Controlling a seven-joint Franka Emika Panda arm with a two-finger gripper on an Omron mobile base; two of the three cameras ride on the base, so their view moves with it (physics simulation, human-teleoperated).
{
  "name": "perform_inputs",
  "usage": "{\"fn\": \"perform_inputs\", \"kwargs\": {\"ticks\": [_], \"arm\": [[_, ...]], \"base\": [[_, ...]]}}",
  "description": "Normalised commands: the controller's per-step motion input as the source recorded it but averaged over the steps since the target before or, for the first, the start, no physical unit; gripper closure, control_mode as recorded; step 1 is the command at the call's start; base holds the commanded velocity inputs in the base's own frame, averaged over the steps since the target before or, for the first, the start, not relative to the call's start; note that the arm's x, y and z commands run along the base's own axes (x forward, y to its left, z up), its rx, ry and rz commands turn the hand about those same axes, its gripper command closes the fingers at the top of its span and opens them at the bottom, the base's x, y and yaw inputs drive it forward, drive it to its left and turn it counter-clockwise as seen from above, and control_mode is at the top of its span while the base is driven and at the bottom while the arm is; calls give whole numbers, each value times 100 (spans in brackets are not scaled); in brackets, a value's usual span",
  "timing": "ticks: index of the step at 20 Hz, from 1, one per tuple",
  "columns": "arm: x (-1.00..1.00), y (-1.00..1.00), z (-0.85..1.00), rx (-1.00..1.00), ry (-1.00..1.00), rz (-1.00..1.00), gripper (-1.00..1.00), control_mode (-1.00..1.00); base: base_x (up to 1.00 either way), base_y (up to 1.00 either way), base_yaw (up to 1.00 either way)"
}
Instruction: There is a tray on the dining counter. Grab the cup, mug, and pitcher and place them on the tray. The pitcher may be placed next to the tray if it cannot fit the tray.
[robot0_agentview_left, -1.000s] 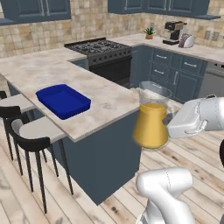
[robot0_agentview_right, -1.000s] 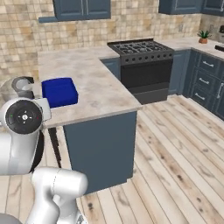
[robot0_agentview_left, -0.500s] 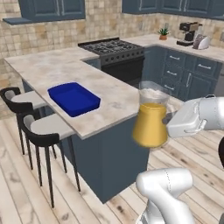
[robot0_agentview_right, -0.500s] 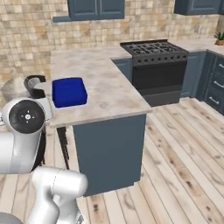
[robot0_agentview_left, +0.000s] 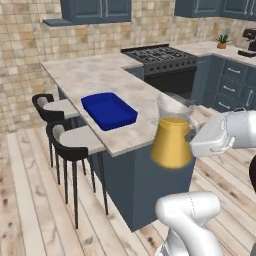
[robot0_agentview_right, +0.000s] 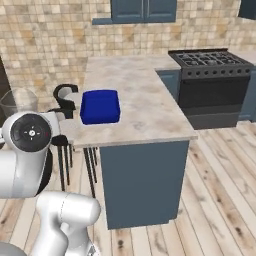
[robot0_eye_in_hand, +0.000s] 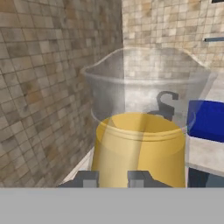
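Observation:
My gripper (robot0_eye_in_hand: 113, 179) is shut on the pitcher (robot0_agentview_left: 172, 136), a clear glass cone with an orange-yellow lower part (robot0_eye_in_hand: 140, 148). It hangs upright in the air just off the near end of the dining counter (robot0_agentview_left: 85, 75). Its glass neck (robot0_agentview_right: 19, 100) peeks out above my arm in the right base view. The deep-blue tray (robot0_agentview_left: 109, 110) lies flat on the beige counter (robot0_agentview_right: 135, 85), to the left of the pitcher and a little beyond it. A corner of the tray (robot0_eye_in_hand: 208, 120) appears past the pitcher in the hand view. The cup and the mug are out of view.
Two black bar stools (robot0_agentview_left: 50, 102) (robot0_agentview_left: 70, 142) stand along the counter's left side. A black stove (robot0_agentview_left: 157, 55) (robot0_agentview_right: 210, 60) sits behind the counter. A potted plant (robot0_agentview_left: 222, 40) is on the far worktop. Wooden floor surrounds the counter's near end.
The whole picture has shifted as the base drove: counter and tray now sit closer and more central. The pitcher stays in my shut gripper, unchanged in the frame.

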Motion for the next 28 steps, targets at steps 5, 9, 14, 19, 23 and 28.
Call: {"fn": "perform_inputs", "kwargs": {"ticks": [5,9,14,19,23,28], "arm": [[0,0,0,0,0,0,100,100],[0,0,0,0,0,0,100,100],[0,0,0,0,0,0,100,100],[0,0,0,0,0,0,100,100],[0,0,0,0,0,0,100,100],[0,0,0,0,0,0,100,100]], "base": [[32,-24,23],[40,-29,20],[48,-25,19],[53,-19,20],[50,-20,21],[40,-31,23]]}}
